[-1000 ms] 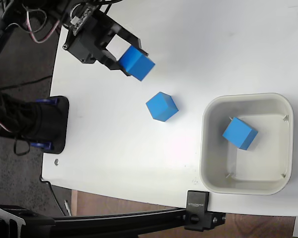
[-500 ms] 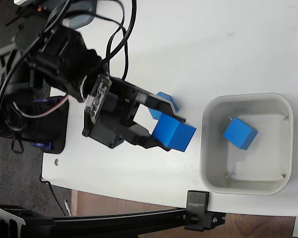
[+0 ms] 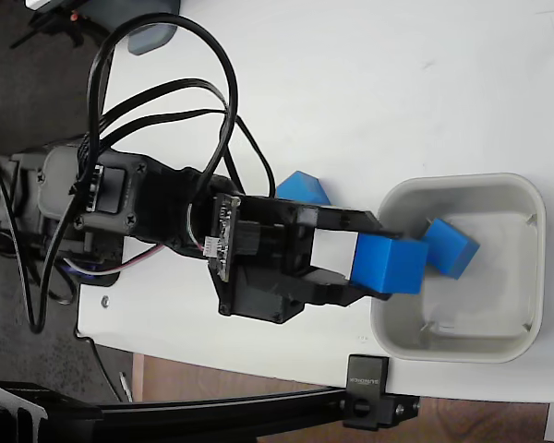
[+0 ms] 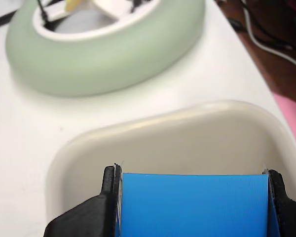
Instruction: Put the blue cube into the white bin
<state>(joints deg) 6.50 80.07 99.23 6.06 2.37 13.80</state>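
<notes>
My gripper [image 3: 379, 263] is shut on a blue cube [image 3: 391, 265] and holds it above the left rim of the white bin [image 3: 462, 346] in the fixed view. The wrist view shows the same blue cube [image 4: 192, 203] clamped between the two black fingers [image 4: 108, 197], with the white bin [image 4: 163, 133] just beyond it. A second blue cube [image 3: 451, 246] lies inside the bin, partly hidden by the held one. A third blue cube [image 3: 302, 187] rests on the white table [image 3: 351, 83], half covered by the arm.
A pale green round ring-shaped object [image 4: 108, 49] stands on the table beyond the bin in the wrist view. The arm's black body and cables [image 3: 166, 212] cover the table's left part. A black clamp [image 3: 369, 403] sits at the table's lower edge.
The gripper has carried the cube from the upper left of the table down and to the right, to the bin's left rim. The other two cubes have not moved.
</notes>
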